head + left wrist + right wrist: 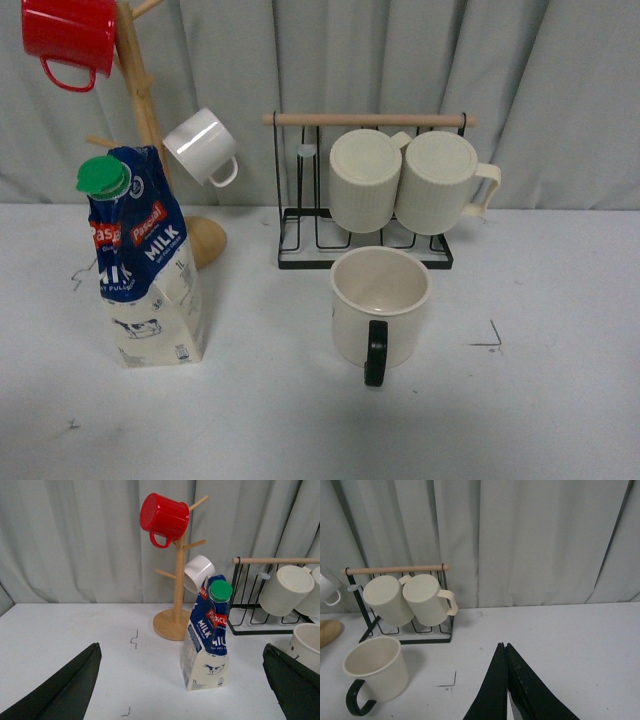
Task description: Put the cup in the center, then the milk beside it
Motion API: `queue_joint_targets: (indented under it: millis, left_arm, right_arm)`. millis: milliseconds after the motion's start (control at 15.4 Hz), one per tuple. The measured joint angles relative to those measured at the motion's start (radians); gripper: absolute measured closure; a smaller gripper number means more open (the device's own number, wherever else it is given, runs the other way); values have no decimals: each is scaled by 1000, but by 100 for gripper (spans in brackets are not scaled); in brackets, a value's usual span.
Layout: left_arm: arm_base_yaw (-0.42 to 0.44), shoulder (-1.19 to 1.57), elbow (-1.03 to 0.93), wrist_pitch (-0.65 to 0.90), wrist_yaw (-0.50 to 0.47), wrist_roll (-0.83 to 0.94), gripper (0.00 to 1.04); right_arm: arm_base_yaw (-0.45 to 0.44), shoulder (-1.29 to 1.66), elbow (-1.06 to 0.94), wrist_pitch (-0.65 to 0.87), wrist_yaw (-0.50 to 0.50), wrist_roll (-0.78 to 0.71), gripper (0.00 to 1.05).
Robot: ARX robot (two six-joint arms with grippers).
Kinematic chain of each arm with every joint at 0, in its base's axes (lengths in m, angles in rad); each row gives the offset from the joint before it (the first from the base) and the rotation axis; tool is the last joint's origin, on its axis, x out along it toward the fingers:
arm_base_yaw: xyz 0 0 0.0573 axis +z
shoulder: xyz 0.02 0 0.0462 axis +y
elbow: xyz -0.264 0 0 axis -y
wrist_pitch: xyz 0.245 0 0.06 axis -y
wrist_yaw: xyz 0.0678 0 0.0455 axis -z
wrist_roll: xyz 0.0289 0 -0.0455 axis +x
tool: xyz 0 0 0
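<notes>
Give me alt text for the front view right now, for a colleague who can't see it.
A cream cup with a black handle stands upright mid-table, handle toward the camera, with a milk carton standing apart to its left. Behind are a wire rack holding two ribbed mugs and a wooden mug tree with a red mug and a white mug.
</notes>
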Motion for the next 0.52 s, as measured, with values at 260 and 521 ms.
queue_joint_targets:
  millis: [260, 521]
  left_arm:
    - [0, 0, 0, 0, 0, 0, 7]
    - [0, 0, 0, 0, 0, 0, 7]
  right_arm:
    - [0, -96, -47, -38, -1, 0, 103]
    - [0, -199, -47, -134, 0, 0, 103]
